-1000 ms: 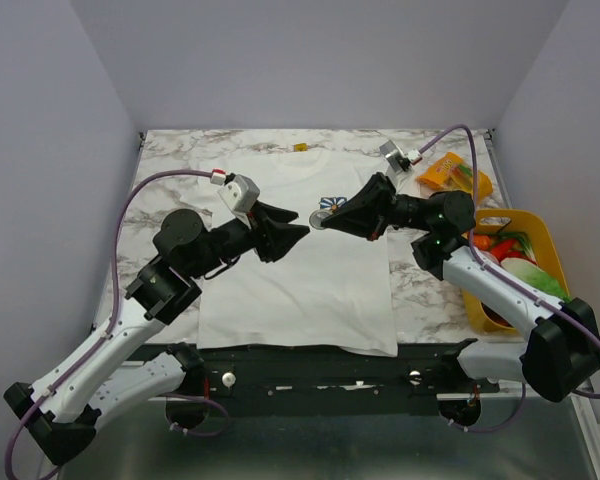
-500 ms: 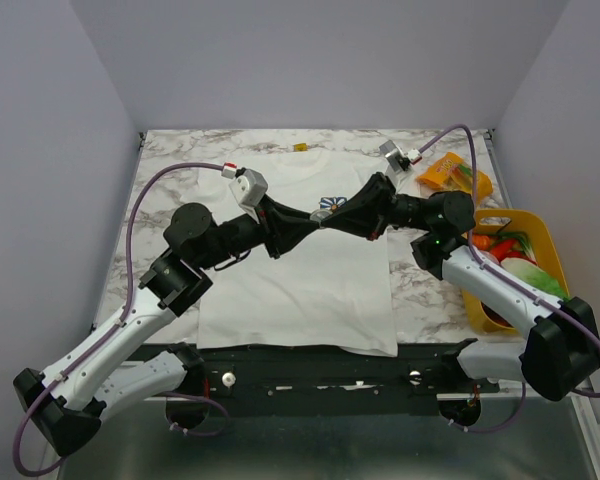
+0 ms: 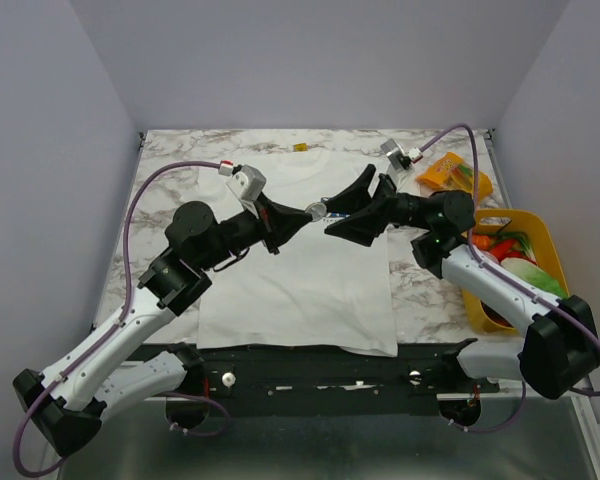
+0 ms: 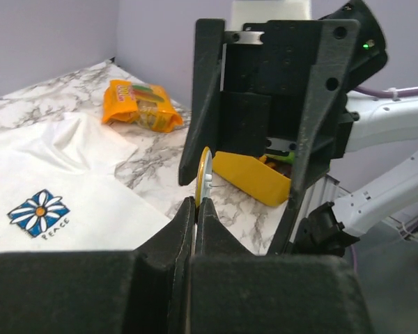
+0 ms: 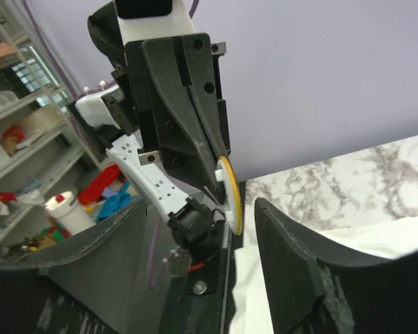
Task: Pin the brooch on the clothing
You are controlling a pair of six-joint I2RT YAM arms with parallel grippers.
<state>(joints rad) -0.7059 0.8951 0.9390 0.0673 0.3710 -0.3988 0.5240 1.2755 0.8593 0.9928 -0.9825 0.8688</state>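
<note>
The brooch (image 3: 317,211) is a small round disc with a yellow face and a silver back, held in the air over the clothing's chest. My left gripper (image 3: 308,213) is shut on the brooch's lower edge (image 4: 203,177), with a thin pin showing on the silver side. My right gripper (image 3: 332,216) is open, one finger on each side of the brooch (image 5: 230,195) and neither touching it. The clothing (image 3: 300,290) is a white T-shirt lying flat on the marble table. Its flower emblem (image 4: 38,211) shows in the left wrist view.
An orange snack packet (image 3: 452,172) lies at the back right. A yellow basket (image 3: 540,240) of vegetables stands at the right edge. A tiny yellow piece (image 3: 300,147) lies on the table just beyond the collar. Walls close in the table on three sides.
My left gripper reached right to the brooch and shut on it. My right gripper, which was holding the brooch, opened and let it go.
</note>
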